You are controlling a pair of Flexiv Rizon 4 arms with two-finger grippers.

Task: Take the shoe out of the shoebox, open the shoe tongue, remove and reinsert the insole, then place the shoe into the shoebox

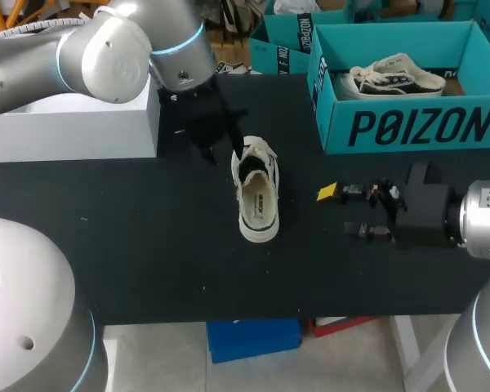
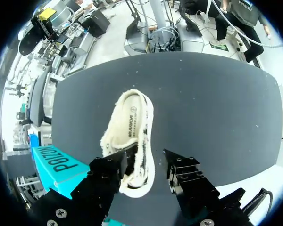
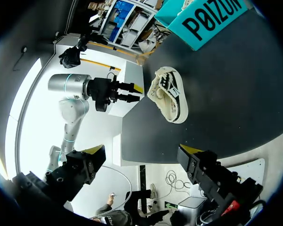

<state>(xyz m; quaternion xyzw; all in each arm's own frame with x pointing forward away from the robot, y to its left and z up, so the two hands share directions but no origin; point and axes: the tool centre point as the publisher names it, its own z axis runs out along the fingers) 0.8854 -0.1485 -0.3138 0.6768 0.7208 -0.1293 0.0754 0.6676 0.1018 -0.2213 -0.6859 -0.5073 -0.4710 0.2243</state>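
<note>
Quick count: two shoes, one teal box and one white box on the black table (image 1: 147, 245), and two grippers above it. The shoe (image 1: 257, 198) that matters is out of its box, a cream low-top lying on the table roughly in the middle with its opening facing up, so you can see the insole inside it. The second shoe (image 1: 396, 75) sits inside the open teal shoebox (image 1: 408, 126) at the far right corner, and that's the only thing I can see in there. A second teal box (image 1: 282, 45) stands just behind it, and I can't tell what's in that one. The white box (image 1: 73, 126) is at the far left under the left arm, and its contents don't show. The left gripper (image 1: 229, 147) is at the far end of the shoe. In the left wrist view its jaws are spread with that laced end of the shoe between them, one finger (image 2: 108, 169) against the fuzzy edge and the other finger (image 2: 184, 174) standing off with bare table in the gap, so it isn't clamped on anything. The right gripper (image 1: 343, 212) sits off to the shoe's right, apart from it, with its jaws wide and nothing in them.
</note>
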